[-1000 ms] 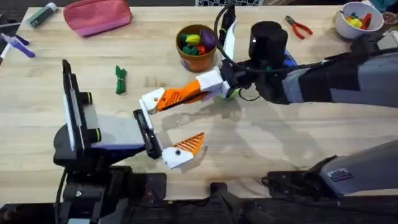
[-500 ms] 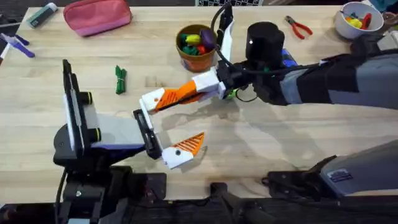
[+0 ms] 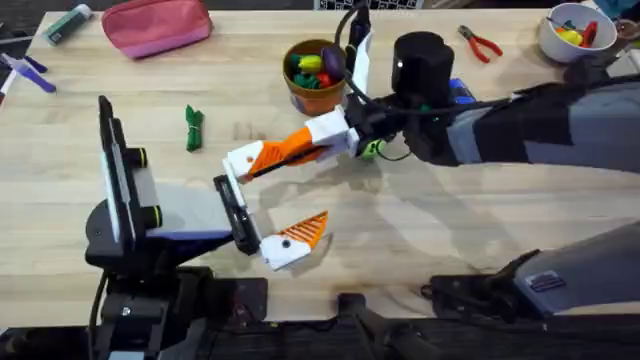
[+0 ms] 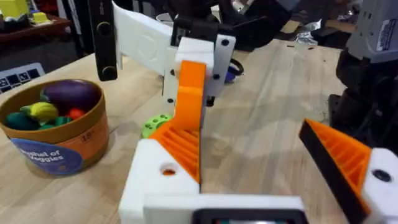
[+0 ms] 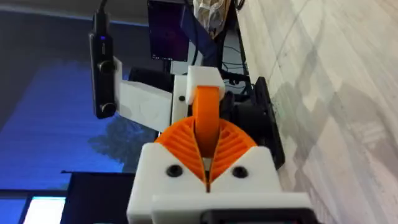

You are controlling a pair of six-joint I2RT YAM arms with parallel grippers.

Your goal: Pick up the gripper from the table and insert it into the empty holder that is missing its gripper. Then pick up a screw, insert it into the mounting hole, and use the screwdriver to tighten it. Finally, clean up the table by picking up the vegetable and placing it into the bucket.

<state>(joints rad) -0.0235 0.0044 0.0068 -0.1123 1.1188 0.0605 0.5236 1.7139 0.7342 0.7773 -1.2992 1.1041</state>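
Nothing lies between right arm's closed jaws.

Orange ribbed gripper; dark-green vegetable

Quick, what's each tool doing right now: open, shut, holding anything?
left tool: open wide, nothing clamped between its fingers.
right tool: closed on nothing, held at the left tool's white holder.

overhead: high, facing down-forward | wrist views: close, low | shared: orange gripper at the holder
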